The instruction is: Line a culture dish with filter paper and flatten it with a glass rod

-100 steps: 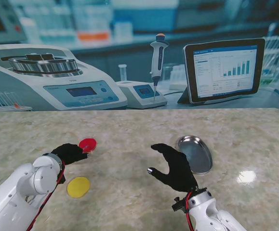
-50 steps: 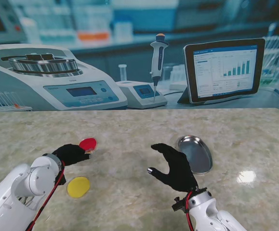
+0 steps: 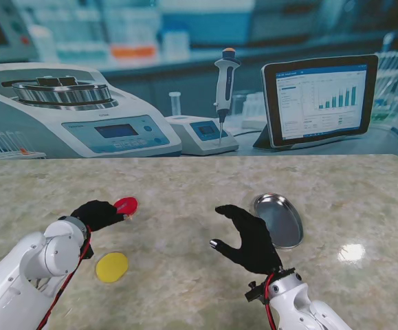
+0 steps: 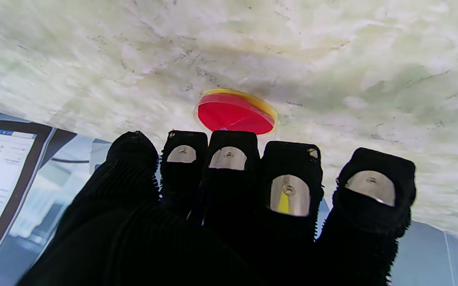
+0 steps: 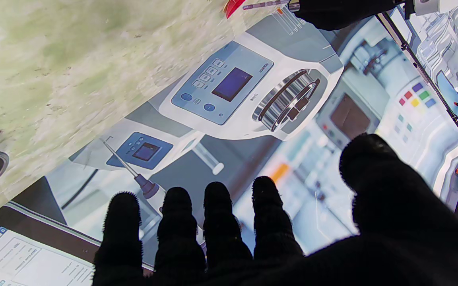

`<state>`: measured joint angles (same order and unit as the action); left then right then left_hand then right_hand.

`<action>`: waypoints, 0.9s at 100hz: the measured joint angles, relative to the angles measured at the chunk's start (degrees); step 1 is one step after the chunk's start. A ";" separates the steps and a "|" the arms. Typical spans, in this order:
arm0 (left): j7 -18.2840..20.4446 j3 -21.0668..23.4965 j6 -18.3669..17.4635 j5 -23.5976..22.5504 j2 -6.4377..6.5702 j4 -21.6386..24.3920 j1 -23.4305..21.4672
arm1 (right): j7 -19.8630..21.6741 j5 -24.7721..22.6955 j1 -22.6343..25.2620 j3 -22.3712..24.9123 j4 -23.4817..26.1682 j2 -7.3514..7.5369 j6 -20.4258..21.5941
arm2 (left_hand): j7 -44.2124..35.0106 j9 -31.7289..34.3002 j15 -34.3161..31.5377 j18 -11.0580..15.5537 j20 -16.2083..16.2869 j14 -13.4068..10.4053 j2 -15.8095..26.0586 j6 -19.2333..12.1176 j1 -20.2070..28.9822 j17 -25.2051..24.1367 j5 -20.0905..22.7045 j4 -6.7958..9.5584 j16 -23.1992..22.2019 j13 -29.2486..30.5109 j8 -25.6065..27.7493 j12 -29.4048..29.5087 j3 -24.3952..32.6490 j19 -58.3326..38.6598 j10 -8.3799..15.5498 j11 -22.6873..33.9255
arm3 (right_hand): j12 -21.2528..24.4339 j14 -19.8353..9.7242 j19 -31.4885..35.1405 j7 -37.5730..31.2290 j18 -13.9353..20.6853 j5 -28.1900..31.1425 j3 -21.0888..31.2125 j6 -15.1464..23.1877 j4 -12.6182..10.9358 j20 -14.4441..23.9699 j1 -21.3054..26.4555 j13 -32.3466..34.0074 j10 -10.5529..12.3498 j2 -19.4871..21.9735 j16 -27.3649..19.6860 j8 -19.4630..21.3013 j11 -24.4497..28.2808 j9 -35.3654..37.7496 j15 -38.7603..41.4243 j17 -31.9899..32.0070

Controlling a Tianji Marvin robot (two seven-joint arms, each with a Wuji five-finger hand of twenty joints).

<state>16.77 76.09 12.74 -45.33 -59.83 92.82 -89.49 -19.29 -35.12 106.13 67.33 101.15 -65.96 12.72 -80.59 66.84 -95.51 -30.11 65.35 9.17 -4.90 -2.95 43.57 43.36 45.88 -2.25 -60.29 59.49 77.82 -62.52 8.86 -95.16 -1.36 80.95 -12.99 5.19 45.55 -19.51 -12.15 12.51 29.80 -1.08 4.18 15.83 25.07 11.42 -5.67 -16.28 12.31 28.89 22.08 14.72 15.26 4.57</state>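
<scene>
Thin glass rod is pinched in the closed fingers of the left hand (image 3: pixel 97 214), reaching to the red filter paper disc in the clear culture dish, left of the metal tray. The right hand (image 3: pixel 251 238) hovers, fingers spread, holding nothing. Lining is done; the glass rod is at the red paper for pressing.

Both hands, the left hand (image 3: pixel 97 214) and the right hand (image 3: pixel 252 240), are covered by black knitted gloves. Oval metal plates are set into the left fingertips (image 4: pixel 288 194). White glossy arm shells are seen behind each wrist, with red cable routed beside them and black fittings at the right wrist.
</scene>
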 measured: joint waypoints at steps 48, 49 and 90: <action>-0.76 -0.89 2.59 -0.95 -0.05 -2.83 1.13 | 0.05 -0.01 -0.01 -0.09 0.05 0.00 -0.15 | 0.00 0.00 -0.04 0.00 -0.03 -0.01 0.00 0.00 0.00 0.00 0.00 0.00 0.01 0.00 0.00 0.01 -0.01 0.00 0.00 0.00 | 0.00 0.00 0.00 0.00 0.00 0.00 0.00 0.00 0.00 0.00 0.00 0.00 0.00 0.00 0.00 0.00 0.00 0.00 0.00 0.00; -0.82 -0.86 2.59 -0.91 -0.06 -2.85 1.13 | 0.05 -0.01 -0.01 -0.09 0.05 0.00 -0.15 | 0.00 0.00 -0.04 0.00 -0.03 0.00 0.00 0.00 0.00 0.00 0.00 0.00 0.01 0.00 0.00 0.01 -0.01 0.00 0.00 0.00 | 0.00 0.00 0.00 0.00 0.00 0.00 0.00 0.00 0.00 0.00 0.00 0.00 0.00 0.00 -0.01 0.00 0.00 0.00 0.00 0.00; -2.21 1.68 1.29 0.62 -0.43 -1.35 -0.53 | 0.01 -0.06 0.00 -0.13 0.08 0.00 -0.16 | 0.00 0.00 -0.06 0.00 -0.04 0.00 0.01 0.00 0.02 0.00 0.00 0.00 0.01 0.00 0.00 0.01 -0.02 -0.01 0.01 0.00 | 0.00 0.00 0.00 0.00 0.00 0.00 0.00 0.00 0.00 0.00 0.00 0.00 0.00 0.00 -0.01 0.00 0.00 0.00 0.00 0.00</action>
<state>14.56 77.77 14.04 -44.71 -60.25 91.47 -90.02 -19.28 -35.17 106.13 67.20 101.23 -65.96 12.55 -80.59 66.84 -95.56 -30.11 65.31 9.17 -4.89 -2.95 43.59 43.36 45.88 -2.25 -60.28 59.49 77.82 -62.51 8.84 -95.17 -1.35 80.96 -12.99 5.19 45.55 -19.51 -12.15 12.51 29.80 -1.08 4.18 15.83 25.07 11.42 -5.67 -16.27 12.30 28.89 22.09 14.72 15.26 4.57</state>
